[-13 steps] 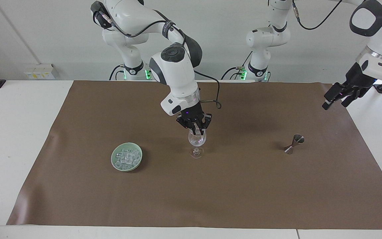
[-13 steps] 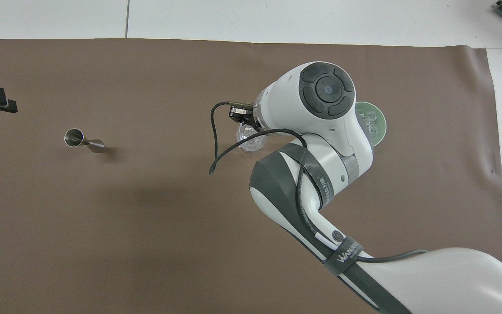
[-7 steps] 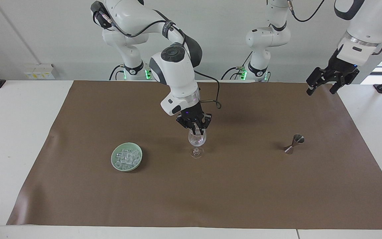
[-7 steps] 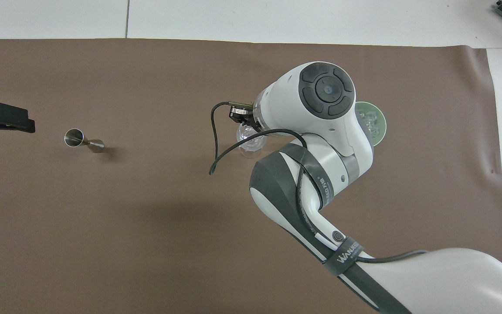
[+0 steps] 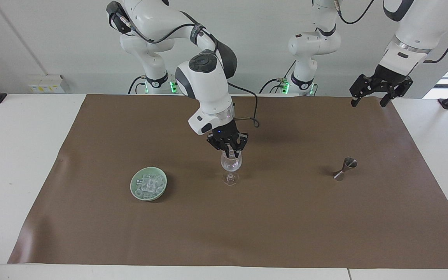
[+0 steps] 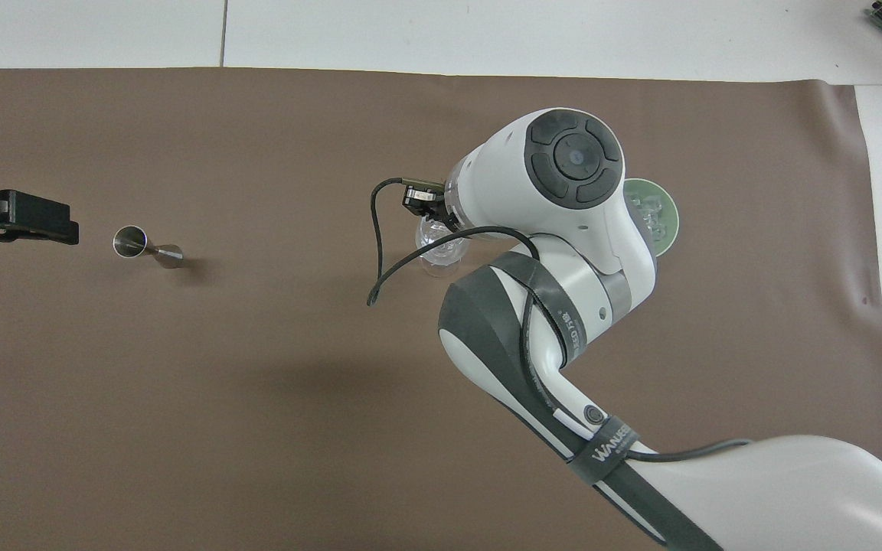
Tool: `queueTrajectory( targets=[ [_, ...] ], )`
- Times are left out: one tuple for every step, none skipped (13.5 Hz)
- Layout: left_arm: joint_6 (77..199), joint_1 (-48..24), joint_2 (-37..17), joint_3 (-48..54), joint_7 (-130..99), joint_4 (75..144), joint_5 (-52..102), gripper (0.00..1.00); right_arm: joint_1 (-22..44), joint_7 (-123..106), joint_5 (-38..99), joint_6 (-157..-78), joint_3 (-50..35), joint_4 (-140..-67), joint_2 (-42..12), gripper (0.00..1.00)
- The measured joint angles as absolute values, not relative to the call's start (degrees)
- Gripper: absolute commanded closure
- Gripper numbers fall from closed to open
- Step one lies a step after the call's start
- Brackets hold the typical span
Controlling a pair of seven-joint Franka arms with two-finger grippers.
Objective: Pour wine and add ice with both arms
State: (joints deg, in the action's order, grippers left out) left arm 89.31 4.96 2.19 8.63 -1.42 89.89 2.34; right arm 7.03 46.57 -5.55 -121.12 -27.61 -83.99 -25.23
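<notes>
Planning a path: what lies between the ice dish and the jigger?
In the facing view, the wine glass stands between the ice dish and the jigger, with the right end effector at its rim.

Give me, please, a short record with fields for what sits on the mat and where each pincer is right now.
mat: brown sheet over the white table
middle: clear stemmed wine glass
right arm's end: pale green round dish heaped with clear ice cubes
left arm's end: small steel hourglass jigger
right pincer: at the glass rim
left pincer: raised over the mat's corner, fingers spread

High facing camera and steep overhead camera, both on the brown mat [image 5: 247, 225].
</notes>
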Motion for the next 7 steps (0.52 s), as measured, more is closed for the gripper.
queueTrajectory(
  targets=[
    [89.4,5.0,2.7,8.5,-1.1,91.3,2.3,0.0,7.0,46.6,-5.5,-121.1,-27.6,-84.0,-25.2,1.0],
    [89.6,5.0,3.3,8.4,-0.9,93.0,2.3,0.0,7.0,46.6,-5.5,-121.1,-27.6,-84.0,-25.2,1.0],
    [89.8,5.0,3.8,8.3,-0.7,94.3,2.3,0.0,7.0,46.6,-5.5,-121.1,-27.6,-84.0,-25.2,1.0],
    [90.0,5.0,4.2,8.2,-0.4,95.1,2.3,0.0,7.0,46.6,-5.5,-121.1,-27.6,-84.0,-25.2,1.0],
    [90.1,5.0,4.5,8.1,0.3,95.5,2.3,0.0,7.0,46.6,-5.5,-121.1,-27.6,-84.0,-25.2,0.99],
    [90.1,5.0,4.7,7.9,1.4,95.6,2.3,0.0,7.0,46.6,-5.5,-121.1,-27.6,-84.0,-25.2,0.97],
    [90.1,5.0,5.0,7.6,2.5,95.6,2.3,0.0,7.0,46.6,-5.5,-121.1,-27.6,-84.0,-25.2,0.97]
  ],
)
